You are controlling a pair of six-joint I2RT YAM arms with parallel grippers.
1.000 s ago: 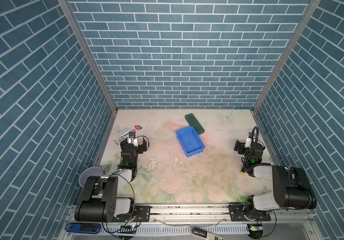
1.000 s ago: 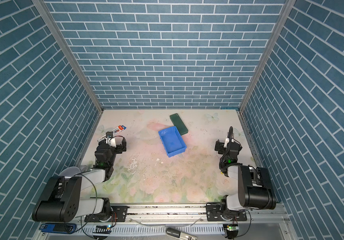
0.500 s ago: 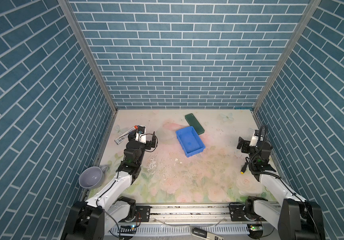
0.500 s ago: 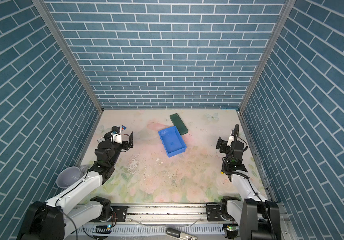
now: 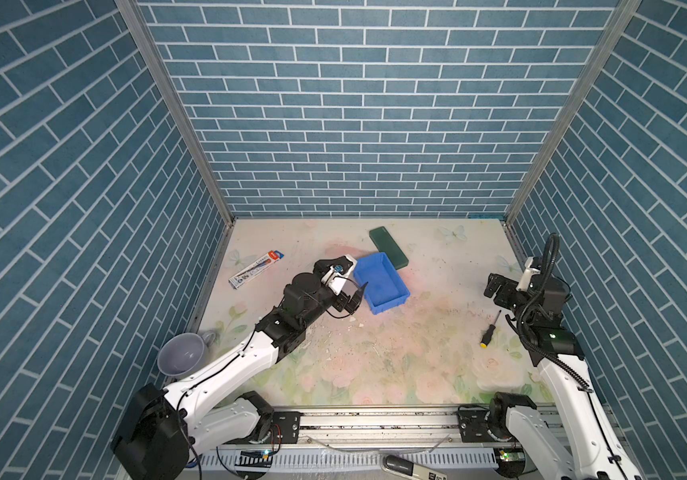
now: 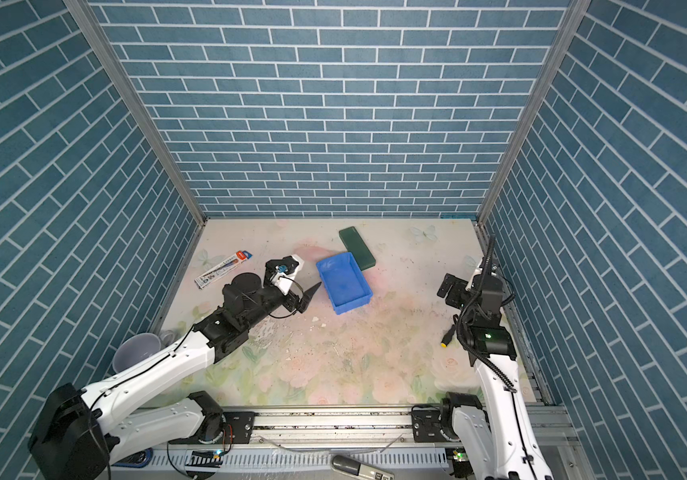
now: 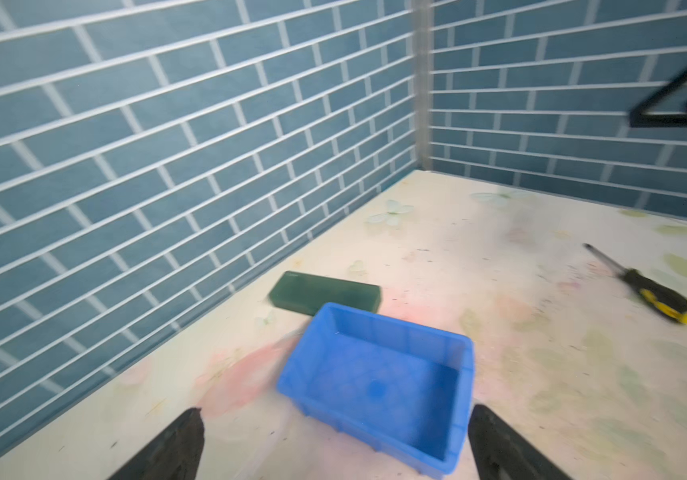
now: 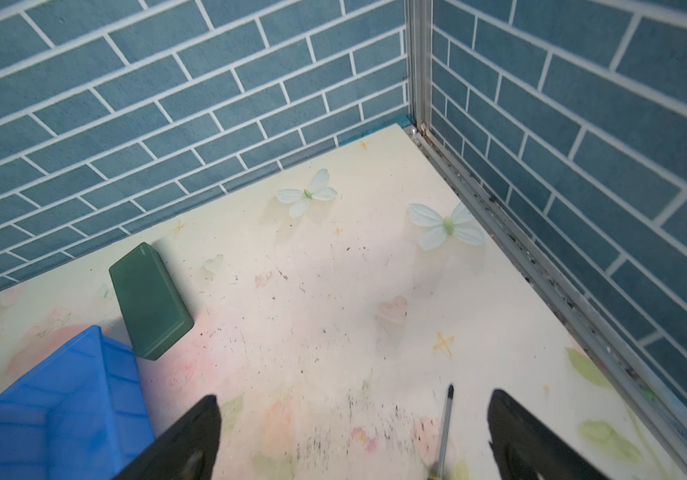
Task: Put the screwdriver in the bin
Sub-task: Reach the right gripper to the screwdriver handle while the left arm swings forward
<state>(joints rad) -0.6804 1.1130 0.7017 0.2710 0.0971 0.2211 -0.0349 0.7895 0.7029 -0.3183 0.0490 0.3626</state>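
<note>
We see the screwdriver (image 5: pixel 490 330) lying flat on the table (image 5: pixel 396 357), well apart from the bin (image 5: pixel 381 282) and near the right gripper (image 8: pixel 354 399). Its jaws stand wide and hold nothing (only the thin shaft shows between them). The left gripper (image 7: pixel 335 413) is also spread wide and empty, close to the bin.

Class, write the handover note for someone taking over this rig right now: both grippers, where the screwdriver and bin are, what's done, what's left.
Left gripper: open, empty, beside the bin.
Right gripper: open, empty, close to the screwdriver tip.
Screwdriver: flat on the table, right side, apart from the bin.
Bin: mid-table, empty.
Done: nothing yet.
Left: grasp the screwdriver, carry it across, release it in the bin.
</note>
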